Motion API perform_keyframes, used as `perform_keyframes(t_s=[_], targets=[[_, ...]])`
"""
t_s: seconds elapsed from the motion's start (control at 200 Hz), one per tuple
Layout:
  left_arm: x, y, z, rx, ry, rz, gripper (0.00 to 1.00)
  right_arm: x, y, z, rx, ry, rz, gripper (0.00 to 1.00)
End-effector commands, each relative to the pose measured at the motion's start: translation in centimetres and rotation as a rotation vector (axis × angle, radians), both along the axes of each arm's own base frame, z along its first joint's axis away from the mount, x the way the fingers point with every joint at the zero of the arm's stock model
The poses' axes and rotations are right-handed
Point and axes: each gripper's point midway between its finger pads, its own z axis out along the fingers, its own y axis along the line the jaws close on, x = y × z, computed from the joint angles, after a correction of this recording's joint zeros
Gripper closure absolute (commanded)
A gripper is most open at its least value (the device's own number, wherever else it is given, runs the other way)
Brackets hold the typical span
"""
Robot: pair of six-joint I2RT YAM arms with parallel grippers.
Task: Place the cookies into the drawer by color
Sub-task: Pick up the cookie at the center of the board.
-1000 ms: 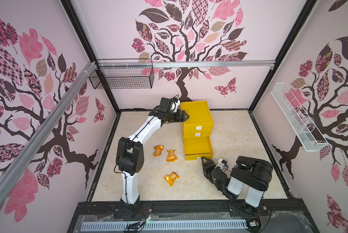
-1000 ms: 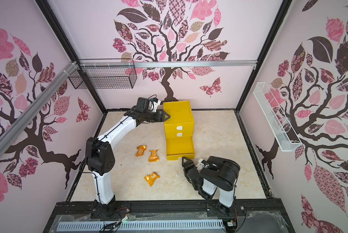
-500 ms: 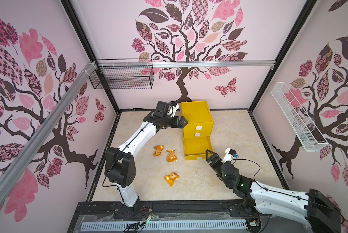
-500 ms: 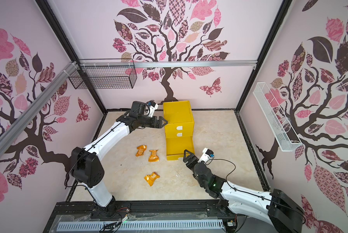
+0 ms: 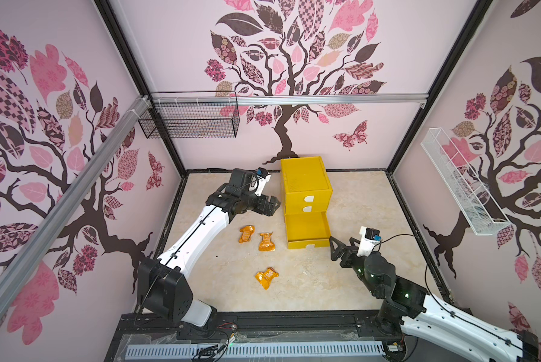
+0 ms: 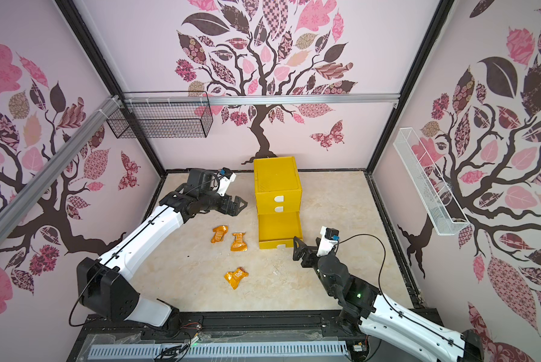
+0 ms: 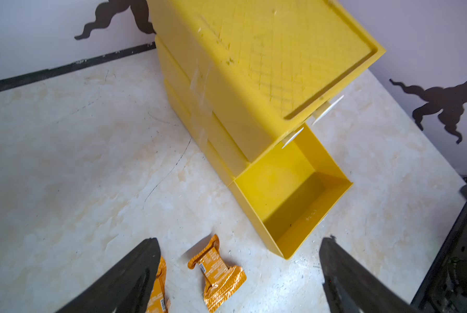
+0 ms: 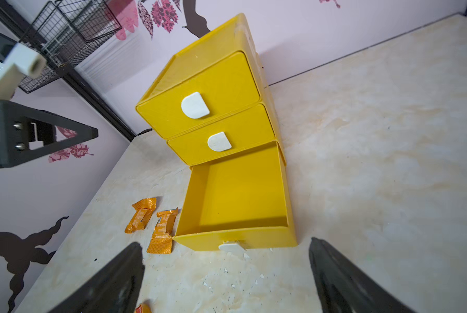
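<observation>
- Nearest, well in front of the yellow plastic three-drawer chest (image 5: 303, 180), a lone crinkled orange foil cookie packet (image 5: 266, 277) lies askew, apart from both arms.
- My right gripper (image 5: 341, 240), jaws spread and empty, hovers raised by the front corner of the chest's pulled-out, empty bottom drawer (image 5: 308, 243), with its arm stretched forward.
- An inner orange packet (image 5: 266, 242) lies just beside that drawer's left wall and an outer orange packet (image 5: 246, 234) next to it, long axes roughly along the wall.
- My left gripper (image 5: 274, 207), spread and empty, hovers beside the chest above them; I judge it the nearer.
</observation>
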Motion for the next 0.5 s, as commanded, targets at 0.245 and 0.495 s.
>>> perform_keyframes(t_s=[0.245, 0.495], targets=[[-2.8, 4.1, -4.3, 0.129, 0.018, 0.028, 0.03, -2.2, -0.3, 3.8, -0.452, -0.107, 0.233, 0.01], [-3.6, 6.9, -8.1, 0.213, 0.108, 0.102, 0.03, -3.9, -0.3, 2.4, -0.512, -0.083, 0.338, 0.01]])
